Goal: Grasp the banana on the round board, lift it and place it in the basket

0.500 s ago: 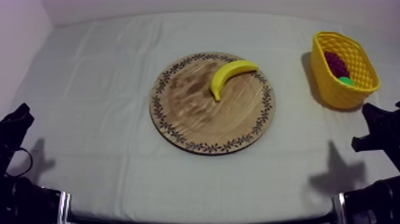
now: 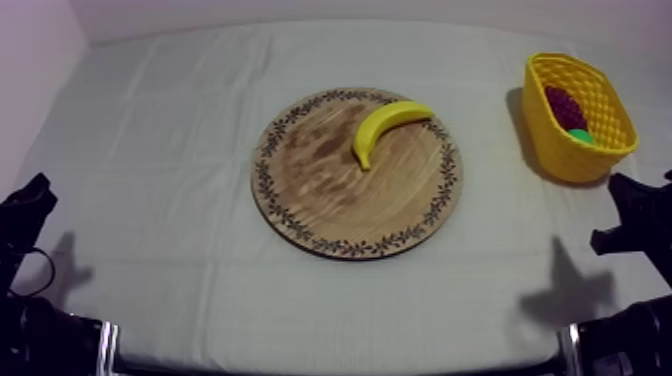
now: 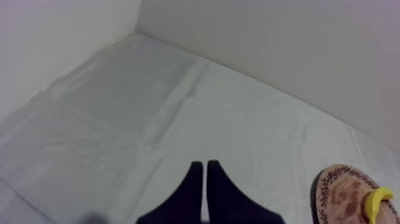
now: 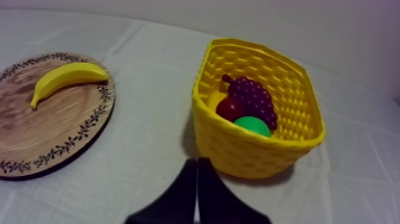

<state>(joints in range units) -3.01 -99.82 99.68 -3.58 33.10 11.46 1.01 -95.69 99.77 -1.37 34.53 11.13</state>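
Right gripper (image 4: 197, 161) clenched on nothing, left gripper (image 3: 204, 164) likewise — both held well above the table.
Banana (image 2: 388, 125) lies on the board (image 2: 330, 200) by its far right rim; probably light, stiff, slick — pinch it across the thick middle. You have bare cloth (image 2: 490, 220) from board to basket (image 2: 560, 150); grapes (image 4: 253, 98) already crowd the inside.

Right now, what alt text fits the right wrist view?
A yellow basket holds grapes, a small red fruit and a green fruit; the banana lies on the wooden board beside it. The right hand, shut and empty, hangs over the cloth before the basket.
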